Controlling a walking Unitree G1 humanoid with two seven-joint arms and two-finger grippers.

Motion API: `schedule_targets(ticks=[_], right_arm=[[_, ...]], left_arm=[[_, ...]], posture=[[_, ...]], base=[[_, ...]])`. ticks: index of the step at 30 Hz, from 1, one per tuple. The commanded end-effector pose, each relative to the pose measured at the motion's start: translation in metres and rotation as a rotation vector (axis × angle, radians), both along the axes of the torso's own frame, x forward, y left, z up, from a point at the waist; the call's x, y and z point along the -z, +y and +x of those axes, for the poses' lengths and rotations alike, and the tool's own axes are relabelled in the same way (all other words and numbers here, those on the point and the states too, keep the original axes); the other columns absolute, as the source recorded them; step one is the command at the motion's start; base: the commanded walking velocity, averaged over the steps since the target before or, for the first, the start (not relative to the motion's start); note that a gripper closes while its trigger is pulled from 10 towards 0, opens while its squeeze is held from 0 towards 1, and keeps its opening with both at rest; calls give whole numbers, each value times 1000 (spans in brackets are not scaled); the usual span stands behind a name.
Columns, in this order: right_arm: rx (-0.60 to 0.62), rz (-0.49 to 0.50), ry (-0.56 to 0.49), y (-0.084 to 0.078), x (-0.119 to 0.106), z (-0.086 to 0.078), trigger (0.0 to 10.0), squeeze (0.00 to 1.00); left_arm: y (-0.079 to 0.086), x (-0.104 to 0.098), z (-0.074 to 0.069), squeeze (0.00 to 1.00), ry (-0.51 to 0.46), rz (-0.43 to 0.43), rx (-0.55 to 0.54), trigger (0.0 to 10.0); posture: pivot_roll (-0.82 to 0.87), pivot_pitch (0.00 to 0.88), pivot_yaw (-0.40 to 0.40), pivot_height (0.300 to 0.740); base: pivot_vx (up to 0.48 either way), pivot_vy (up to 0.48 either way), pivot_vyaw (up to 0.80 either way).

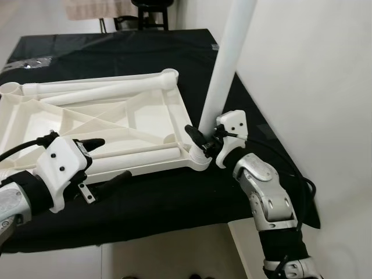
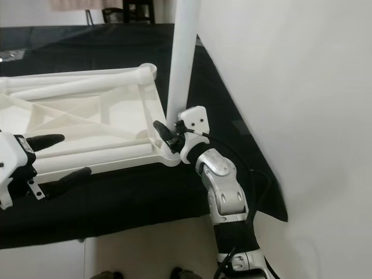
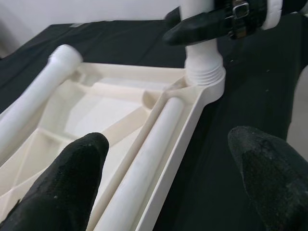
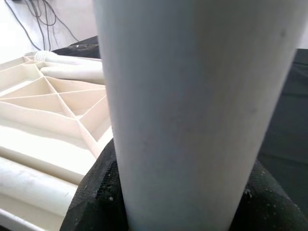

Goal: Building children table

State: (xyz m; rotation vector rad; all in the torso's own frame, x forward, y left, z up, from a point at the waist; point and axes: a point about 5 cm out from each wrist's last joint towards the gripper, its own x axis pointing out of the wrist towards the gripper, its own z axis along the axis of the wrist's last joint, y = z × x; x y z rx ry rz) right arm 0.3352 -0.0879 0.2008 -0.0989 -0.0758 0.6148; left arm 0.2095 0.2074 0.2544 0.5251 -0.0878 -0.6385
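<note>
A cream-white plastic children's tabletop (image 1: 110, 116), ribbed with diagonal braces, lies upside down on a bench covered with black cloth (image 1: 151, 197), which stands against a white wall (image 1: 314, 70). At the tabletop's near right corner a round threaded socket (image 3: 206, 79) holds a long white plastic leg tube (image 1: 229, 64) that stands upright, leaning a little away from the robot. The right hand (image 1: 204, 139) is clamped on this tube just above the socket, its black fingers (image 3: 197, 26) wrapped round the base of the tube; in the right wrist view the tube (image 4: 192, 106) rises straight up between the two dark pads. Three more white leg tubes lie loose in the tabletop's underside: one (image 1: 139, 156) along the near edge, just inside the rim, and two (image 1: 99, 93) near the far edge, one lying at a slant. The far right corner socket (image 1: 169, 74) and the far left corner socket (image 1: 10, 89) stand open at the top. The left hand (image 1: 107, 163) hovers over the bench at the near edge of the tabletop, left of the upright tube, its two black fingers (image 3: 62, 187) spread well apart and holding nothing, one finger above the rim and the other above the black cloth.
</note>
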Motion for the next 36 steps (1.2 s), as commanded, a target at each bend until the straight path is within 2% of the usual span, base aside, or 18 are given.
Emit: schedule_targets(ticks=[1,2,3,4,5,8,10,11,15,17,19,20,21,24,25,29,30,36], right_arm=[[-17,-91,186,-2,42,2,10000,0],[-17,-91,186,-2,42,2,10000,0],[-65,-92,163,1,36,4,10000,706],[-65,-92,163,1,36,4,10000,706],[-105,-81,153,4,30,2,10000,1000],[-350,-105,32,9,2,-3,10000,1000],[-405,-103,10,9,-4,-4,10000,1000],[-475,-102,-9,7,-10,-4,10000,0],[-619,-140,-35,1,-19,-1,10000,0],[-675,-157,-49,-1,-24,4,10000,0],[-675,-157,-49,-1,-24,4,10000,0],[-716,-170,-59,-2,-31,10,10000,0],[-738,-165,-55,-3,-33,12,10000,0],[-757,-157,-49,-4,-35,13,10000,0],[-777,-153,-40,-6,-37,15,5412,0],[-805,-152,-32,-8,-38,17,5412,0],[-813,-128,-23,-9,-40,18,0,0],[-813,-116,2,-16,-36,21,0,0]], left_arm=[[-2,2,-1,0,9,-1,-2,10000],[-2,2,-1,0,9,-1,-2,10000],[-1,4,0,0,9,-2,-11,10000],[-1,4,0,0,9,-2,-11,10000],[0,5,0,0,13,-2,-15,10000],[-4,12,5,0,14,-44,-30,10000],[-5,14,6,0,14,-58,-32,10000],[-9,16,9,0,10,-74,-38,10000],[-23,26,16,0,1,-147,-58,10000],[-36,39,20,0,16,-198,-71,10000],[-36,39,20,0,16,-198,-71,10000],[-53,59,20,0,62,-273,-72,10000],[-60,66,18,0,87,-307,-67,10000],[-65,72,16,0,106,-342,-66,10000],[-70,77,15,0,127,-378,-62,10000],[-75,81,14,0,144,-413,-63,10000],[-77,82,14,0,148,-434,-62,10000],[-81,81,16,0,145,-453,-60,10000]], posture=[[127,220,-76,740],[127,220,-76,740],[126,216,-75,740],[126,216,-75,740],[126,216,-75,740],[126,206,-79,740],[126,206,-79,740],[131,201,-82,740],[136,197,-86,740],[142,195,-95,740],[142,195,-95,740],[146,195,-98,740],[148,196,-104,740],[150,196,-105,740],[151,196,-104,740],[149,197,-105,740],[148,198,-106,740],[137,208,-104,740]], base=[[0,0,0],[0,0,0],[0,0,0],[0,0,0],[0,0,0],[0,0,0],[0,0,0],[0,0,0],[0,0,0],[0,0,0],[0,0,0],[0,0,0],[0,0,0],[0,0,0],[0,0,0],[0,0,0],[0,0,0],[0,0,0]])
